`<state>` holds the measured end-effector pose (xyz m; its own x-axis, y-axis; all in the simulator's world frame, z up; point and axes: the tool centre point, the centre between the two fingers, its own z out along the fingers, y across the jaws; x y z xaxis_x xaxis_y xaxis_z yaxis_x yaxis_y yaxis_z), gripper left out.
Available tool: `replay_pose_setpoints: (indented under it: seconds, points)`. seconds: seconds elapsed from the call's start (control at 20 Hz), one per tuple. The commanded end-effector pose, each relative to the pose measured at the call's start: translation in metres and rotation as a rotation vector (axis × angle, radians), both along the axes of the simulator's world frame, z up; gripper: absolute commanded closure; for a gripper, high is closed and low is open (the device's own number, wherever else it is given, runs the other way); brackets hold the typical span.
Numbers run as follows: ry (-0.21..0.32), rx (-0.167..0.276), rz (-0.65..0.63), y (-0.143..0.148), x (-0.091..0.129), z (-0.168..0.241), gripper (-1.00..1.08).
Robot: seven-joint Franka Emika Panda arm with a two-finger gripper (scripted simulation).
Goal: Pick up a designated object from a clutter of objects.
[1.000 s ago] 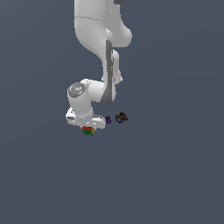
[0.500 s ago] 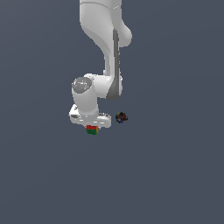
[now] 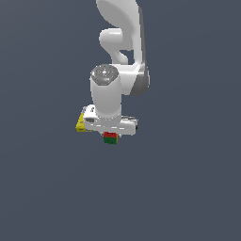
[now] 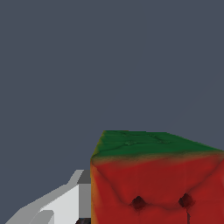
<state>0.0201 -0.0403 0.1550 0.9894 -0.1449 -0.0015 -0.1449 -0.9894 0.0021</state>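
Note:
The designated cube (image 3: 110, 138), red with a green face, hangs just under the white hand in the exterior view. My gripper (image 3: 110, 135) is shut on it. In the wrist view the cube (image 4: 153, 175) fills the near corner, and one grey finger (image 4: 84, 199) presses against its side; the other finger is out of frame. The yellow-and-white carton (image 3: 81, 123) sticks out from behind the hand at the exterior view's left. The tiny purple piece and the small dark round piece are hidden behind the hand.
The white arm (image 3: 120, 70) stands over the scene and covers the spot behind the hand. Plain dark grey floor (image 3: 188, 188) lies all around.
The hand has moved toward the exterior view's right and slightly up, and the cube has moved with it. The purple and dark pieces, visible earlier, are now covered by the hand.

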Motion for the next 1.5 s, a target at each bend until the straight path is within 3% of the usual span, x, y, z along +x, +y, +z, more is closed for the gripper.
replay_pose_setpoints:
  seconds: [0.0,0.7,1.45]
  points:
    - [-0.001,-0.001,-0.001,0.018,0.011,0.024,1.08]
    - [-0.002,0.000,-0.001,0.108,0.067,0.137,1.08]
    - [-0.002,0.002,0.000,0.162,0.105,0.206,1.08]
